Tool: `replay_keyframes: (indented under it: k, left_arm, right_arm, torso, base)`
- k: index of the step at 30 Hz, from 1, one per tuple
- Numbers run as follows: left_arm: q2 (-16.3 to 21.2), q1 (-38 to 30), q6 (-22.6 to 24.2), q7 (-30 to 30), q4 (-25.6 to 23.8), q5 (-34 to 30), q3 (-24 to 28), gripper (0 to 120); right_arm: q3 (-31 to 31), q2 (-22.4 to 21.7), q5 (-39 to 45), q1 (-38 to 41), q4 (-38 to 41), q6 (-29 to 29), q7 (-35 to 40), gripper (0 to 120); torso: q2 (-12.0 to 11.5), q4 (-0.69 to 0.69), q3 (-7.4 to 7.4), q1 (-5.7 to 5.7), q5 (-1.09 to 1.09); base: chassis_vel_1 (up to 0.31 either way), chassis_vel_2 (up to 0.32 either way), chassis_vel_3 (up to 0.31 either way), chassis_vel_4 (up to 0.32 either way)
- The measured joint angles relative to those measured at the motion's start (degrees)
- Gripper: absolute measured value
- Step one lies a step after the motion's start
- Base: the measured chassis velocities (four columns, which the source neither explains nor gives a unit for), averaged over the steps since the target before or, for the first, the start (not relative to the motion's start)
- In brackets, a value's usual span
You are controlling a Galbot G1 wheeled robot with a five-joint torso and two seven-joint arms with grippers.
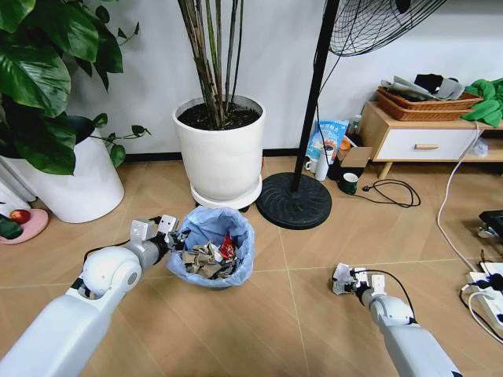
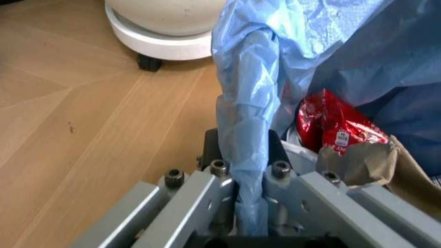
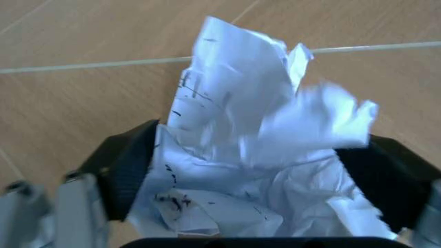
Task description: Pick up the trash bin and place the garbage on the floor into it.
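The trash bin (image 1: 211, 247) with its crinkled light blue liner stands on the wooden floor before the white plant pot. It holds brown paper and a red packet (image 2: 334, 129). My left gripper (image 1: 167, 236) is shut on the bin's rim at its left side, the blue liner (image 2: 248, 134) pinched between the fingers. At the lower right, my right gripper (image 1: 344, 279) is open around a crumpled white paper wad (image 3: 255, 155), a piece of the garbage, just above the floor. The black pads (image 3: 127, 170) stand apart on either side of the wad.
A white plant pot (image 1: 221, 149) on a wheeled saucer stands right behind the bin, and a fan's black round base (image 1: 295, 200) is to its right. A larger white pot (image 1: 67, 177) is at the left. Cables and a power strip (image 1: 486, 290) lie at the right edge.
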Motion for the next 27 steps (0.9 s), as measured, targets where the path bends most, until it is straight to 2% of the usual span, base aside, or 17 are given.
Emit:
replay_keyframes:
  k: [3, 5, 7, 8, 10, 11, 15, 17, 20, 23, 25, 27]
  left_arm:
    - [-0.05, -0.03, 0.00, 0.01, 0.02, 0.00, 0.08, 0]
    - [-0.07, -0.04, 0.00, 0.01, 0.03, 0.00, 0.11, 0]
    - [-0.10, -0.10, 0.00, 0.01, 0.13, 0.00, 0.14, 0]
    - [-0.10, -0.10, 0.00, 0.01, 0.13, 0.00, 0.14, 0]
    - [-0.10, -0.12, 0.00, 0.02, 0.18, -0.01, 0.14, 0]
    - [-0.11, -0.12, 0.00, 0.03, 0.21, -0.01, 0.14, 0]
    - [-0.14, -0.12, 0.00, 0.05, 0.25, -0.01, 0.14, 0]
    - [-0.14, -0.17, 0.00, 0.07, 0.25, -0.01, 0.14, 0]
    - [-0.09, -0.20, 0.00, 0.07, 0.25, -0.03, 0.13, 0]
    - [0.09, -0.17, 0.00, 0.07, 0.19, -0.07, 0.02, 0]
    - [0.13, -0.12, 0.00, 0.08, 0.17, -0.08, -0.02, 0]
    - [0.17, -0.02, 0.00, 0.09, 0.11, -0.08, -0.08, 0]
  right_arm:
    - [0.15, 0.35, -0.49, 0.34, -1.10, 0.32, 0.11, 72]
    - [0.18, 0.43, -0.62, 0.42, -1.31, 0.40, 0.11, 68]
    - [0.21, 0.58, -1.00, 0.48, -1.57, 0.57, 0.13, 57]
    - [0.21, 0.58, -1.00, 0.48, -1.57, 0.57, 0.13, 57]
    - [0.22, 0.68, -1.08, 0.46, -1.49, 0.63, 0.23, 48]
    - [0.27, 0.69, -1.00, 0.29, -1.08, 0.63, 0.39, 41]
    - [0.32, 0.63, -0.88, 0.11, -0.58, 0.60, 0.55, 33]
    - [0.51, 0.53, -0.70, -0.07, -0.14, 0.60, 0.72, 22]
    - [0.75, 0.40, -0.41, -0.30, 0.43, 0.58, 0.84, 15]
    - [1.46, -0.52, 1.40, -1.36, 3.69, 0.34, 1.14, 1]
    - [1.66, -0.87, 2.22, -1.72, 5.13, -0.01, 1.18, 0]
    - [2.43, -1.97, 4.40, -2.60, 9.97, -0.91, 1.25, 0]
  torso:
    - [0.00, 0.00, 0.00, 0.00, 0.01]
    - [0.00, 0.00, 0.00, 0.00, 0.01]
    - [0.00, 0.00, 0.00, 0.00, 0.00]
    - [0.00, 0.00, 0.00, 0.00, 0.00]
    - [0.00, 0.00, 0.00, 0.00, 0.02]
    - [0.00, 0.00, 0.00, 0.00, 0.01]
    - [0.00, 0.00, 0.00, 0.00, 0.01]
    - [0.00, 0.00, 0.00, 0.00, 0.01]
    - [0.00, 0.00, 0.00, 0.00, 0.02]
    - [0.00, -0.01, 0.00, 0.00, 0.02]
    - [0.00, -0.01, 0.00, 0.00, 0.02]
    - [0.00, 0.00, 0.00, 0.00, 0.00]
  base:
    - [0.000, 0.000, 0.000, 0.000]
    - [0.000, 0.000, 0.000, 0.000]
    - [0.000, 0.000, 0.000, 0.000]
    - [0.000, 0.000, 0.000, 0.000]
    - [0.000, 0.000, 0.000, 0.000]
    - [0.000, 0.000, 0.000, 0.000]
    - [0.000, 0.000, 0.000, 0.000]
    - [0.000, 0.000, 0.000, 0.000]
    - [0.000, 0.000, 0.000, 0.000]
    - [0.000, 0.000, 0.000, 0.000]
    - [0.000, 0.000, 0.000, 0.000]
    - [0.000, 0.000, 0.000, 0.000]
